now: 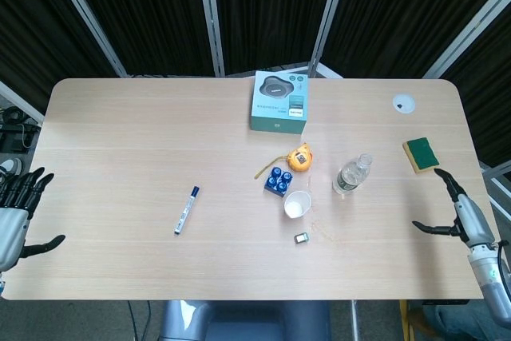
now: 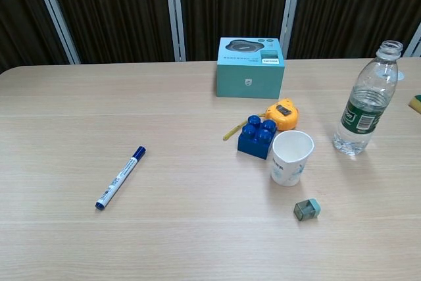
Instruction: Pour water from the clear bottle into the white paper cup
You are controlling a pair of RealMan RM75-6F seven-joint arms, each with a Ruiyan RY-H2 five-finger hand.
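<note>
The clear bottle (image 1: 350,175) (image 2: 365,102) stands upright and uncapped, right of the table's middle, with a green label. The white paper cup (image 1: 297,205) (image 2: 290,157) stands upright and empty, a little left of and nearer than the bottle. My right hand (image 1: 463,216) hovers over the table's right edge, fingers spread, holding nothing, well right of the bottle. My left hand (image 1: 17,215) is off the table's left edge, fingers apart and empty. The chest view shows neither hand.
A blue toy brick (image 1: 278,181) and an orange tape measure (image 1: 300,157) lie just behind the cup. A small sharpener (image 1: 302,238) lies in front of it. A teal box (image 1: 279,101), a marker (image 1: 186,209), a sponge (image 1: 420,154) and a white cap (image 1: 403,103) are also on the table (image 1: 128,141).
</note>
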